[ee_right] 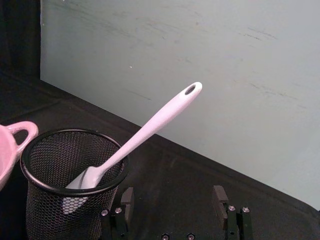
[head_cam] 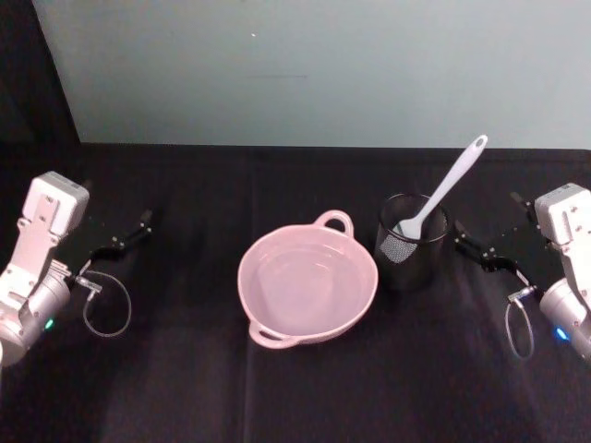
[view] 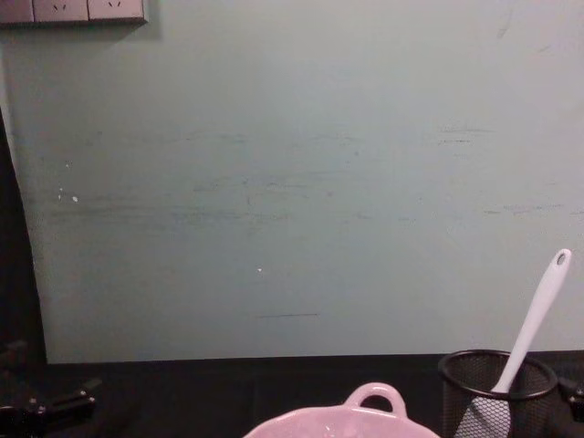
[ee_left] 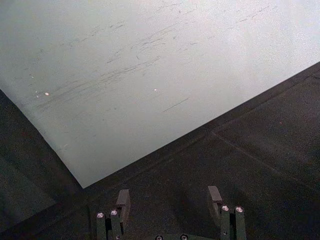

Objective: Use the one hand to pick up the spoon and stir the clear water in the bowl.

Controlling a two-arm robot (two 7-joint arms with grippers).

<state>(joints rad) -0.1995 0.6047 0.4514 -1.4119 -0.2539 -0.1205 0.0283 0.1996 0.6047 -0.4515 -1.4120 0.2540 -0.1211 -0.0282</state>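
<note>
Spoon (head_cam: 441, 194): head-down in mesh cup (head_cam: 397, 251), just left of right gripper (ee_right: 172, 199), fingers spread, empty. Bowl (head_cam: 244, 277) farther left, holding clear water. Left gripper (ee_left: 169, 199) parked beyond, fingers spread.

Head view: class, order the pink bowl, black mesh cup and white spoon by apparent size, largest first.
Pale pink glossy bowl
black wire-mesh cup
slim white plastic spoon, longer than the cup but far thinner
</note>
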